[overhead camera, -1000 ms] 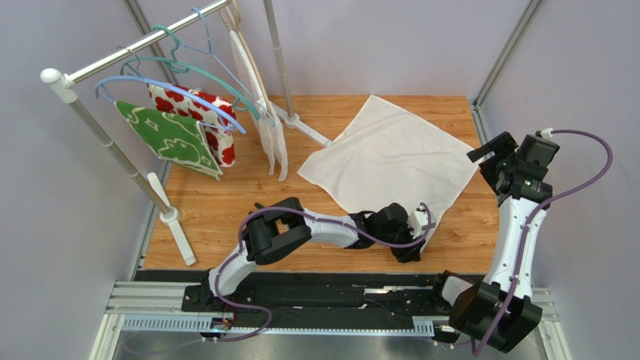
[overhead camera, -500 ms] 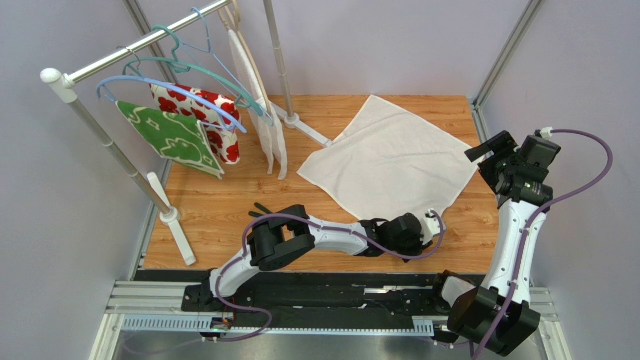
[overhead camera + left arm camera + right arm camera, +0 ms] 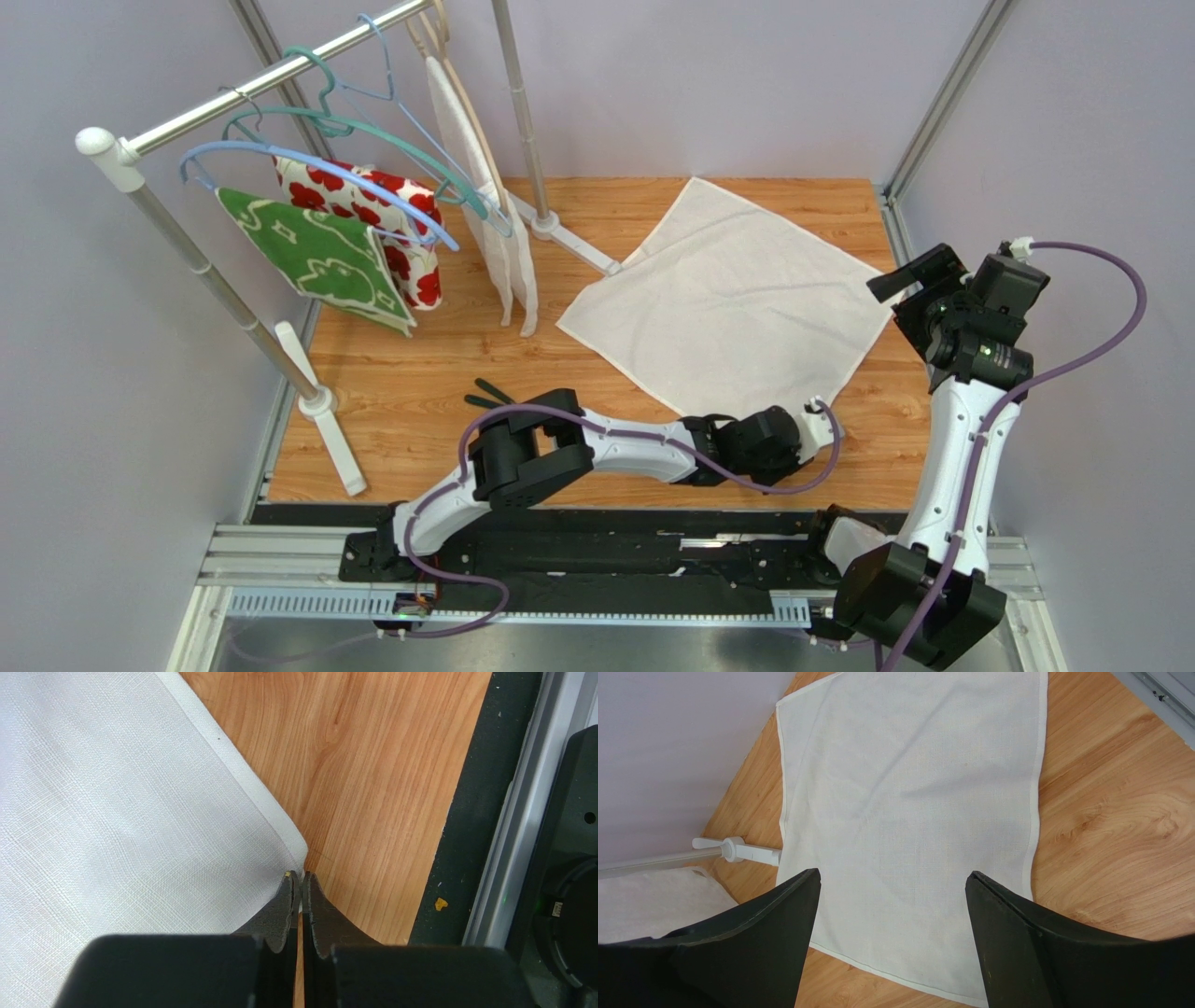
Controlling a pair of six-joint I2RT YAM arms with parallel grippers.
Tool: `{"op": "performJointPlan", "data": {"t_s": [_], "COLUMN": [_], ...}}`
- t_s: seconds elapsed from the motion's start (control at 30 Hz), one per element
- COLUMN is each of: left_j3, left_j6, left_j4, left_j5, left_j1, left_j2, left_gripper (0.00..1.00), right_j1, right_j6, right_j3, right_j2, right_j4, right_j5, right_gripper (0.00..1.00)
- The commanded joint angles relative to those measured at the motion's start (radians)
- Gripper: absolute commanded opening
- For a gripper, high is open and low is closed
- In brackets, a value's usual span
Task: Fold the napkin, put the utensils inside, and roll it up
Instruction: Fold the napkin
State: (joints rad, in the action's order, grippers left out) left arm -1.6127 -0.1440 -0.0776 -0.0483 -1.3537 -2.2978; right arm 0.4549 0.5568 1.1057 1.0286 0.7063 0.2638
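Note:
The off-white napkin (image 3: 730,301) lies flat as a diamond on the wooden table. In the left wrist view its near corner (image 3: 298,855) runs in between the jaws. My left gripper (image 3: 808,420) (image 3: 300,878) is low at that corner and shut on the napkin's tip. My right gripper (image 3: 915,284) (image 3: 892,873) hovers open above the napkin's (image 3: 906,798) right side with nothing between its fingers. Slim dark utensils (image 3: 488,389) poke out from behind the left arm's elbow, mostly hidden.
A clothes rack (image 3: 253,91) fills the left side, hung with a red-flowered cloth (image 3: 379,224), a green cloth (image 3: 316,259) and a textured white cloth (image 3: 498,210). Its white foot (image 3: 568,235) (image 3: 738,850) lies by the napkin's far left edge. A black rail (image 3: 631,539) borders the near table edge.
The left arm stretched out to the right and its gripper closed from half open onto the napkin's near corner. The right arm has barely moved.

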Motion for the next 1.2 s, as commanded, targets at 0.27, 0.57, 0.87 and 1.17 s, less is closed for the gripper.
{"op": "performJointPlan", "data": {"t_s": [0.27, 0.57, 0.87, 1.17], "left_j3": [0.220, 0.277, 0.203, 0.039], "left_j6": [-0.083, -0.114, -0.083, 0.075], "left_j4": [0.107, 0.124, 0.208, 0.274], "left_j5": [0.169, 0.272, 0.167, -0.025], "left_j1": [-0.005, -0.015, -0.010, 0.139], "left_j2": [0.227, 0.360, 0.428, 0.350], "left_gripper": [0.00, 0.00, 0.00, 0.00], "right_j1": [0.005, 0.005, 0.007, 0.005], "right_j6": [0.009, 0.003, -0.024, -0.020], "right_j3": [0.002, -0.003, 0.000, -0.024], "right_j2": [-0.041, -0.055, -0.064, -0.067], "right_j4": [-0.028, -0.030, -0.016, -0.039], "right_j5": [0.005, 0.000, -0.021, 0.001], "right_gripper": [0.80, 0.80, 0.80, 0.80]}}
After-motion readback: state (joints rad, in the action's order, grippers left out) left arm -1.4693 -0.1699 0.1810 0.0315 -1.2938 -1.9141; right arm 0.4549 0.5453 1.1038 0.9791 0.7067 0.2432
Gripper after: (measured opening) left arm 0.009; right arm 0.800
